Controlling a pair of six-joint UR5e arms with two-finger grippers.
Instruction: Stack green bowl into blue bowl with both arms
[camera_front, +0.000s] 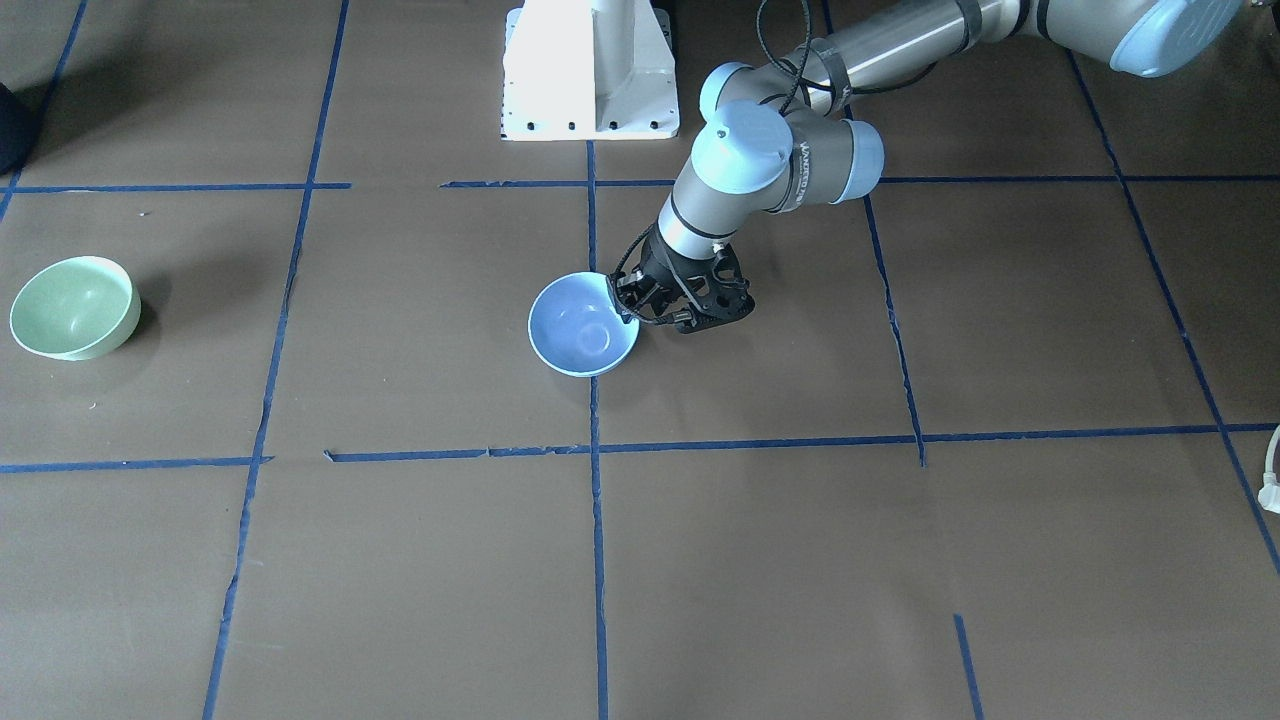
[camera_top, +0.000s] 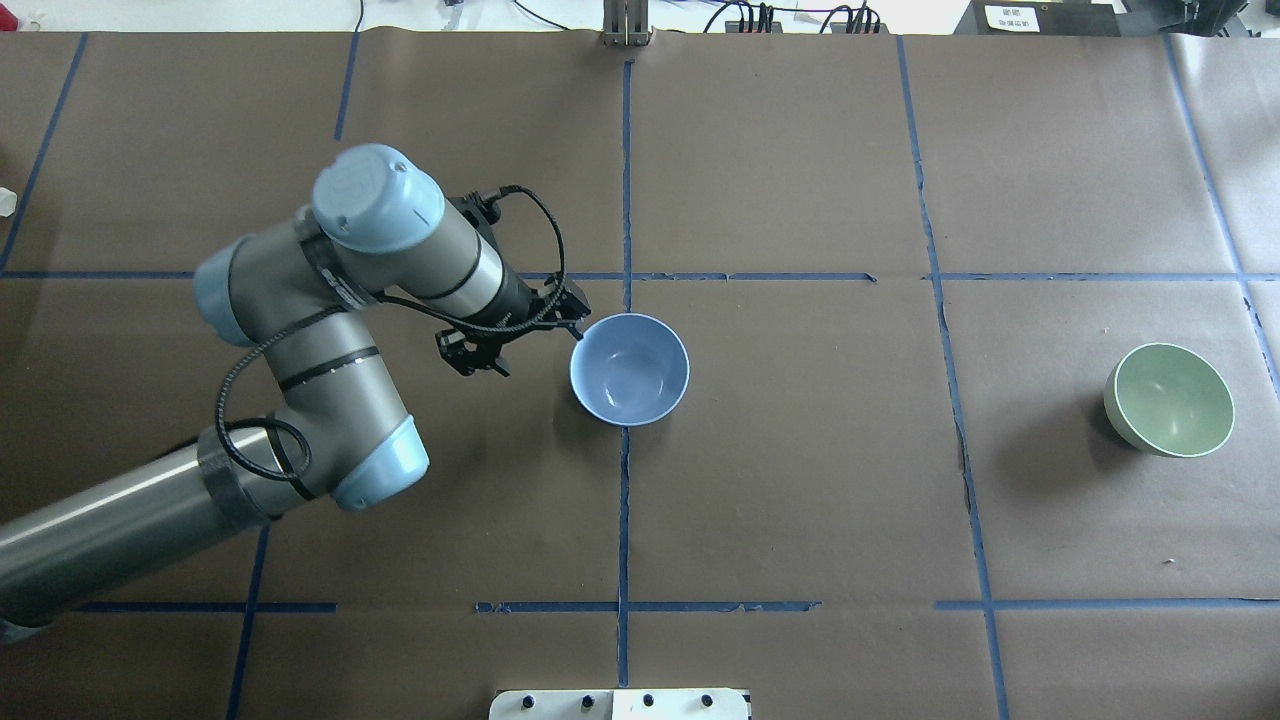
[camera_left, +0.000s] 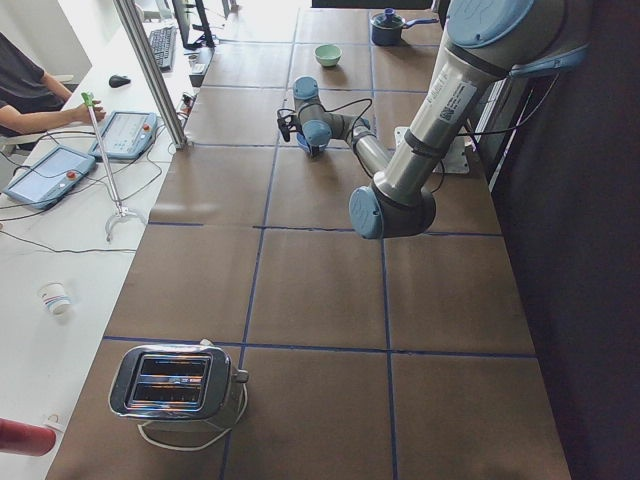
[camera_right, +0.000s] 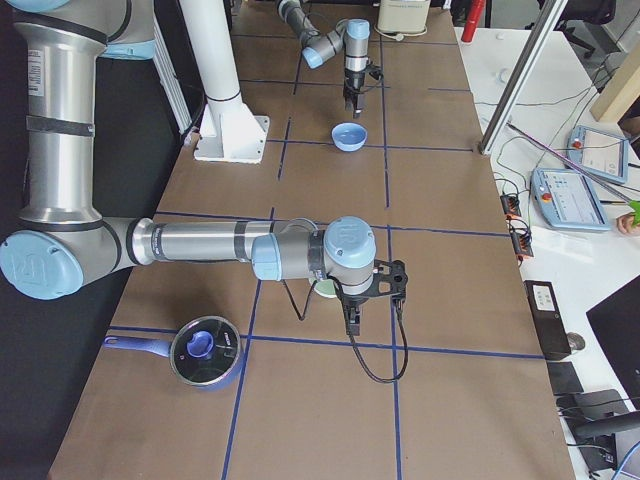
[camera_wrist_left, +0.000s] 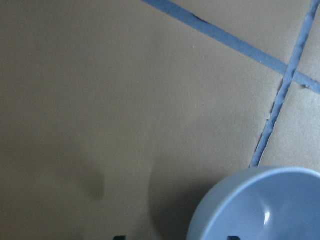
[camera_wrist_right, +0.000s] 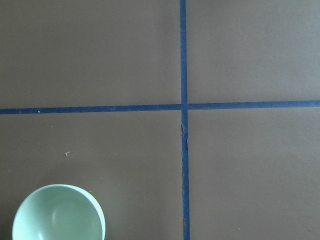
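1. Closest to my left wrist camera is the small round pale periwinkle-blue bowl (camera_wrist_left: 260, 205), upright on the brown paper-covered table (camera_top: 800, 500), on its centre tape line.
2. My left gripper (camera_front: 630, 305) is at that bowl's rim with its jaws parted, 1 fingertip inside and 1 outside. It clamps nothing that I can see.
3. The small round pale mint-green bowl (camera_top: 1170, 400) stands upright and empty, well apart on my right side.
4. My right gripper (camera_right: 355, 312) hangs just beside it; I cannot tell how wide it is.
5. I judge the stacking not yet begun: the green bowl must be lifted, carried across and lowered in.
6. Bare paper lies between the 2 bowls. The lidded blue saucepan (camera_right: 205, 350) sits beyond my right arm, off that route.
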